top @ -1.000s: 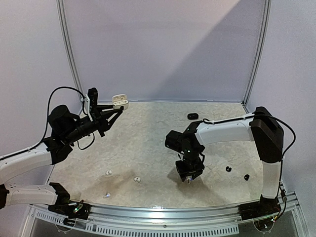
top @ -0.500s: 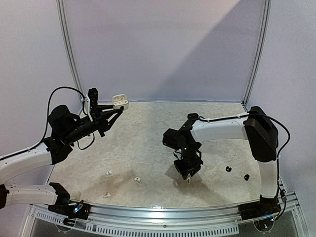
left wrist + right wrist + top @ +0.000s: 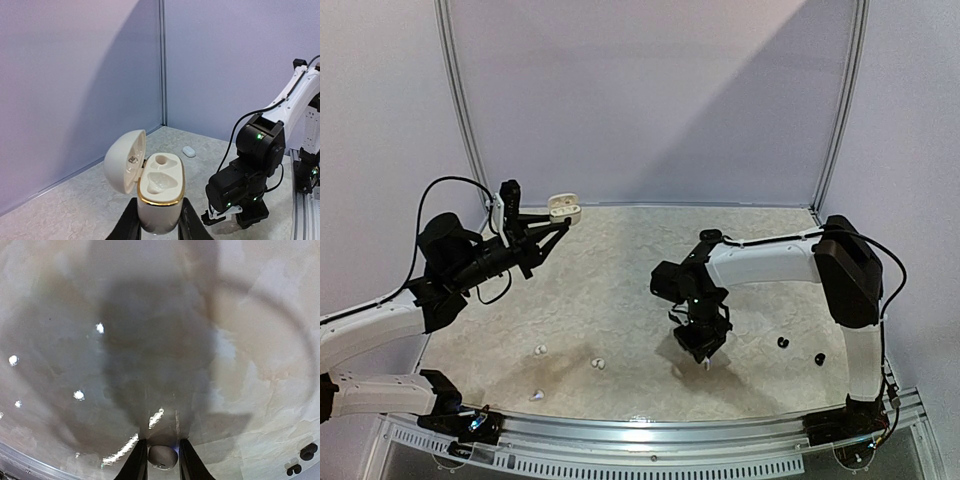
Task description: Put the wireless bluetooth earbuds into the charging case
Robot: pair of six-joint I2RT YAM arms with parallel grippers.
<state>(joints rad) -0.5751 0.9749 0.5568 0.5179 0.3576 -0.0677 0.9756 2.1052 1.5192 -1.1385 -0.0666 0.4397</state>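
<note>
Shifted left and narrowed since a second ago: right gripper, now pinching one pale earbud above the table. Left gripper clamped on the open white charging case, held aloft. Risk: the shallow fingertip pinch letting the bud slip or rotate before reaching its socket.

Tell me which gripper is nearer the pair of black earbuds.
Right. The right gripper, pinching a white earbud, hangs just left of the black earbuds; the left gripper holds the white case at the far back left.
</note>
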